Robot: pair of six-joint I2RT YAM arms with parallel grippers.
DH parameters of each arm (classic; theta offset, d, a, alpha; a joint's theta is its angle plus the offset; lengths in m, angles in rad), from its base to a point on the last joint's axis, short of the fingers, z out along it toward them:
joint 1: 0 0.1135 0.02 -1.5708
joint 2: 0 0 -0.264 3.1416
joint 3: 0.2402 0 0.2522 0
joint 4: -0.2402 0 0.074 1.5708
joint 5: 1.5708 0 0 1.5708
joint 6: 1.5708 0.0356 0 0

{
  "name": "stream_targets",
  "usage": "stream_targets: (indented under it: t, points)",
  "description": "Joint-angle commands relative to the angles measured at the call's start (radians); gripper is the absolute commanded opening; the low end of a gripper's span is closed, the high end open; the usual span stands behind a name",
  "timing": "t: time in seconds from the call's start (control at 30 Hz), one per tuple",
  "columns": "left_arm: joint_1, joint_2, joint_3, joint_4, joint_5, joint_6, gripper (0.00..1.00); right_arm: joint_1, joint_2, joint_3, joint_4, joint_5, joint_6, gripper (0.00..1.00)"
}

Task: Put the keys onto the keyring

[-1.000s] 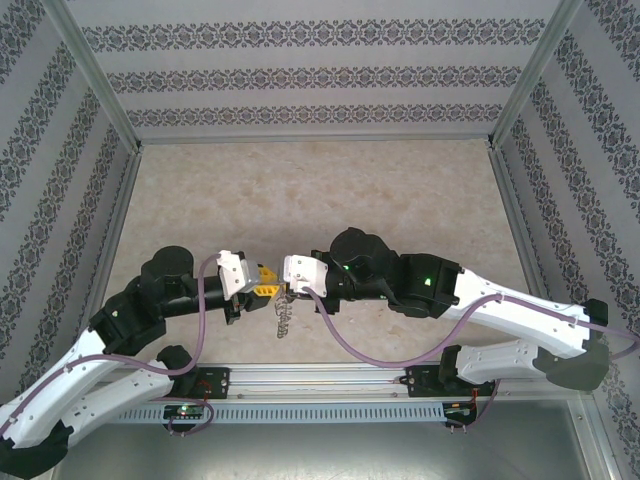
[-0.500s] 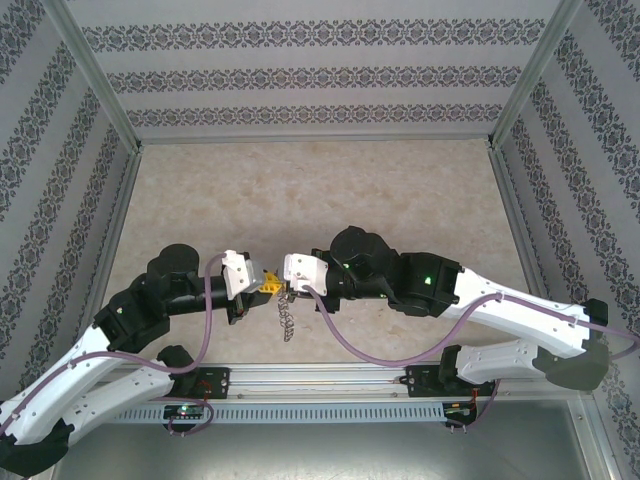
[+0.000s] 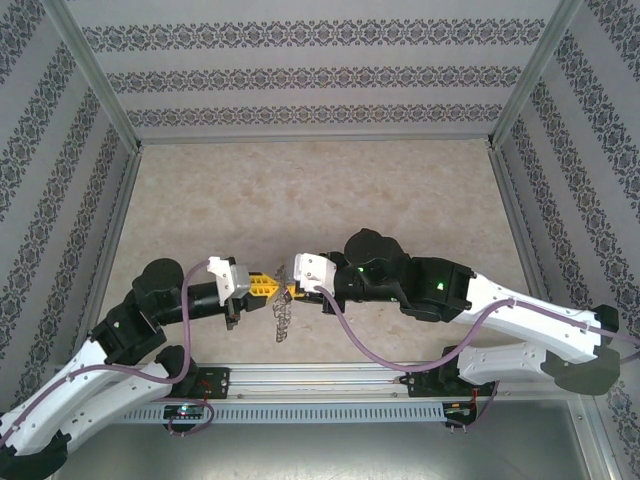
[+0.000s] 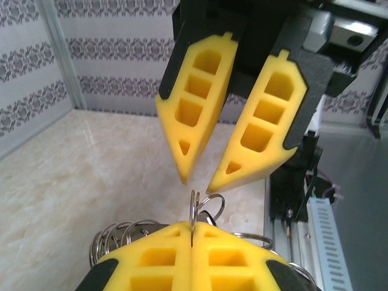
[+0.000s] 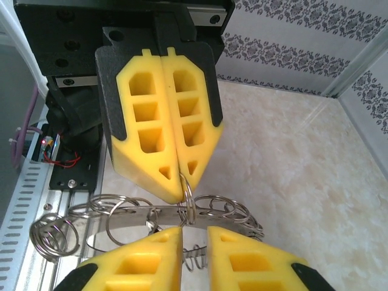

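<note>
Nearest, both arms are reaching inward from the rail (image 3: 320, 378) and meeting high over the middle of the table (image 3: 300, 190).

The left gripper (image 5: 179, 183) is pressing its yellow fingers flat together, with no gap between them. Its tips are pinching one wire loop (image 5: 188, 205) of the keyring (image 5: 142, 213), so the keyring is hanging off the table from that pinch. In the right wrist view its flat grey plate is lying nearly edge-on just under the left fingertips. More loops are fanning out along the rim on both sides, and a coiled bunch is dangling at the end toward the rail. From the top camera the keyring is drooping below the two sets of fingertips, toward the rail.

The right gripper (image 4: 197, 183) is facing the left one tip to tip, its fingers standing apart in a narrow V. The pinched loop is sitting at the mouth of that gap, and neither pad is closing on it. Whether a tip is grazing the wire is not clear.

Beyond the grippers, the marbled table is stretching back to the patterned walls (image 3: 320, 75).
</note>
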Motion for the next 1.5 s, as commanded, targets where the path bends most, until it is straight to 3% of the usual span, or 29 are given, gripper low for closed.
stream_targets:
  t: [0.0, 0.3, 0.47, 0.73, 1.07, 1.23, 1.4, 1.47]
  points:
    - [-0.009, -0.016, -0.018, 0.186, 0.044, -0.068, 0.00, 0.000, -0.015, -0.015, 0.039, -0.028, 0.022, 0.19]
    - [-0.009, -0.025, -0.035, 0.216, 0.060, -0.079, 0.00, -0.001, -0.008, -0.019, 0.059, -0.060, 0.028, 0.20]
    - [-0.009, -0.028, -0.055, 0.265, 0.071, -0.098, 0.00, -0.005, -0.006, -0.021, 0.066, -0.055, 0.028, 0.14]
    - [-0.009, -0.015, -0.045, 0.216, 0.082, -0.083, 0.00, -0.005, -0.011, -0.022, 0.088, -0.072, 0.024, 0.12]
    - [-0.009, -0.004, -0.045, 0.226, 0.113, -0.098, 0.00, -0.004, -0.020, -0.043, 0.124, -0.088, 0.025, 0.15]
    - [-0.009, 0.001, -0.046, 0.224, 0.114, -0.101, 0.00, -0.005, -0.026, -0.047, 0.128, -0.094, 0.023, 0.00]
    - [-0.009, 0.001, -0.014, 0.138, 0.080, -0.063, 0.00, -0.004, -0.040, -0.049, 0.113, -0.082, 0.017, 0.00]
    - [-0.009, 0.008, 0.023, 0.049, 0.056, -0.014, 0.09, -0.005, -0.041, -0.041, 0.089, -0.063, 0.011, 0.00]
